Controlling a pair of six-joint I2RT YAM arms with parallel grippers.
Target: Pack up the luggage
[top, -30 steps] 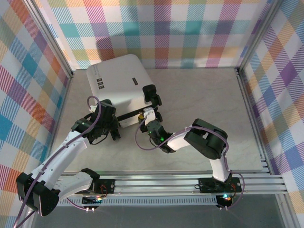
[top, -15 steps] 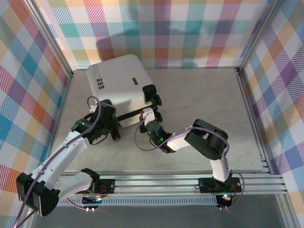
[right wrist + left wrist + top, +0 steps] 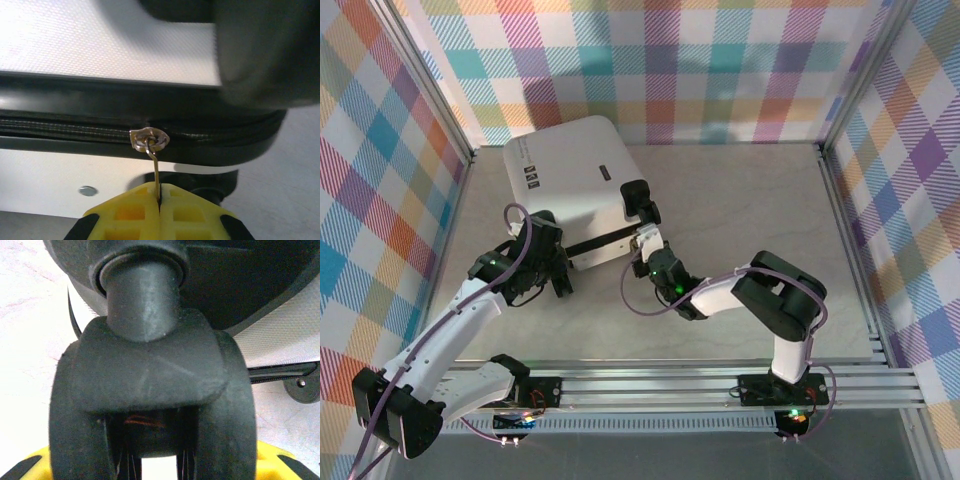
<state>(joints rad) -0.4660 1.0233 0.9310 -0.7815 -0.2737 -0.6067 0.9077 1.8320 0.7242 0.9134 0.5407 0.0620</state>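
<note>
Since a second earlier, the right gripper [image 3: 648, 240] was found carried rightward along the near edge of the luggage [image 3: 570, 180], with its elbow swung outward; the left gripper [image 3: 542, 272] and the case itself were noted in the same places as before. Right jaws were recorded fully closed, the yellow fingertips [image 3: 135, 210] pressed together on the thin metal zipper pull [image 3: 156, 170], which ran straight up from between them to the slider [image 3: 149, 138]. That slider was seated on the black zipper track [image 3: 75, 131] just ahead of the jaws, with white shell above and below it. One blurred black wheel [image 3: 265, 50] was seen ahead and to the right of those jaws. Left jaws were recorded partly open and clamped on a caster wheel [image 3: 150, 390], which sat between the two yellow fingertips [image 3: 30, 465] and took up the whole gap; its stem rose directly ahead of the jaws into the dark corner housing, and white textured shell [image 3: 285, 335] was seen ahead and to the right. From above, the luggage was observed closed and lying flat on the table [image 3: 750, 200], directly beyond both sets of jaws, its near-left corner at the left gripper and its near-right corner at the right one. Small dark marks [image 3: 532, 178] were noted on the shell's far-left part.
</note>
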